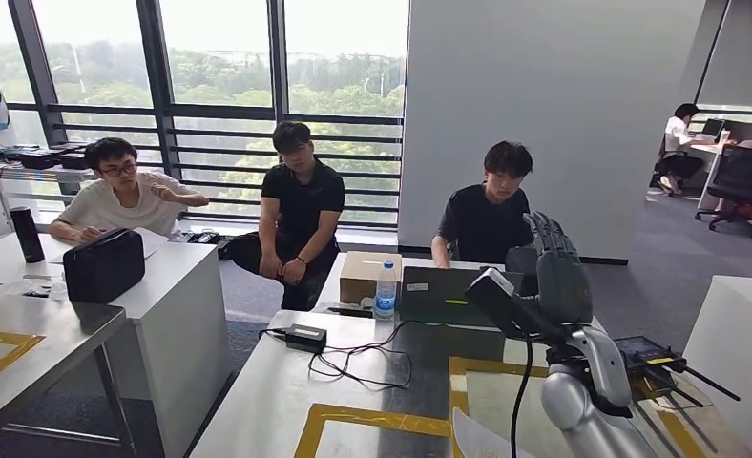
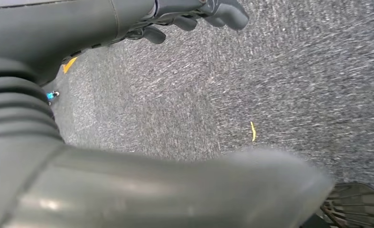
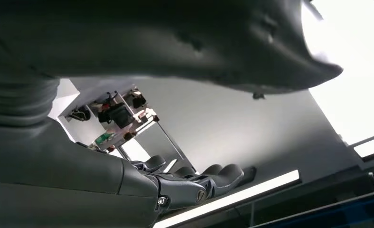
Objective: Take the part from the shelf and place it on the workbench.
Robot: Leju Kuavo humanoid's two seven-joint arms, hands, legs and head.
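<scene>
My right hand (image 1: 553, 267) is raised above the far side of the steel workbench (image 1: 286, 382), which is marked with yellow tape. Its fingers point straight up and apart, and nothing is in them. The right wrist view looks past the same hand (image 3: 185, 183), its fingers stretched out and empty, toward a distant desk with people and chairs. My left hand (image 2: 80, 28) hangs over grey carpet (image 2: 270, 85) with its fingers loosely apart and nothing between them. I cannot make out the part.
Three people sit behind the workbench. On it lie a laptop (image 1: 444, 296), a cardboard box (image 1: 365, 275), a water bottle (image 1: 385, 289) and a power adapter (image 1: 305, 336) with cables. A black controller (image 1: 651, 355) lies beside my right arm. A white table (image 1: 177, 286) at left holds a black bag (image 1: 103, 264).
</scene>
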